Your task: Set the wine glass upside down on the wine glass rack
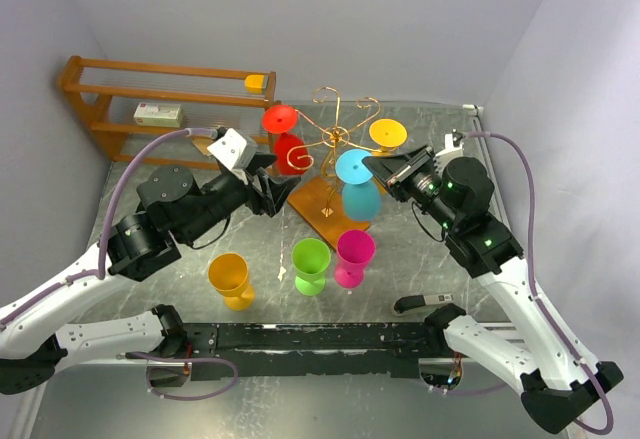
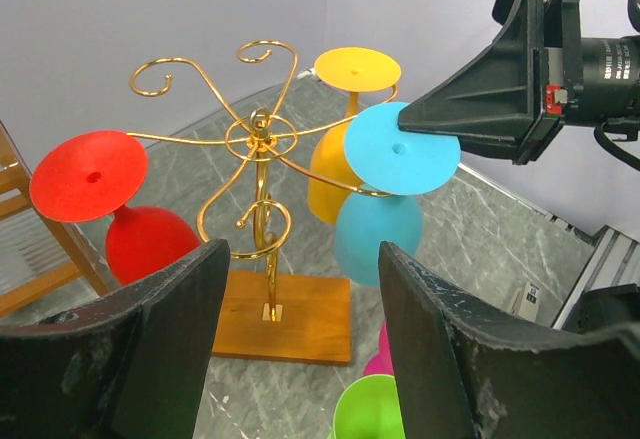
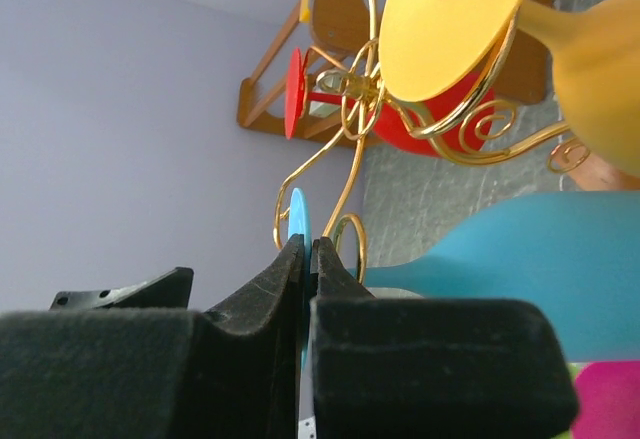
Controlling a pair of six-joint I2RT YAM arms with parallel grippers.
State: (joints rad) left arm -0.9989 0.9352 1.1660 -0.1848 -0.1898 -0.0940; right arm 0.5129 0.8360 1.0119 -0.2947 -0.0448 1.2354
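Observation:
The wine glass rack (image 1: 335, 139) is a gold wire tree on an orange-brown wooden base (image 2: 300, 314). A blue wine glass (image 1: 358, 197) hangs upside down at its right side, bowl (image 2: 375, 234) down, stem against a curled wire arm. My right gripper (image 1: 376, 164) is shut on the rim of the glass's flat foot (image 3: 298, 209); its fingers (image 2: 470, 109) reach in from the right. My left gripper (image 1: 285, 191) stands open just left of the rack's base, nothing between its fingers (image 2: 180, 339).
A red glass (image 1: 285, 144) and a yellow glass (image 1: 388, 134) hang inverted on other arms. Orange (image 1: 230, 279), green (image 1: 310, 262) and magenta (image 1: 354, 255) glasses stand upright in front. A brown wooden shelf unit (image 1: 110, 99) is at the back left.

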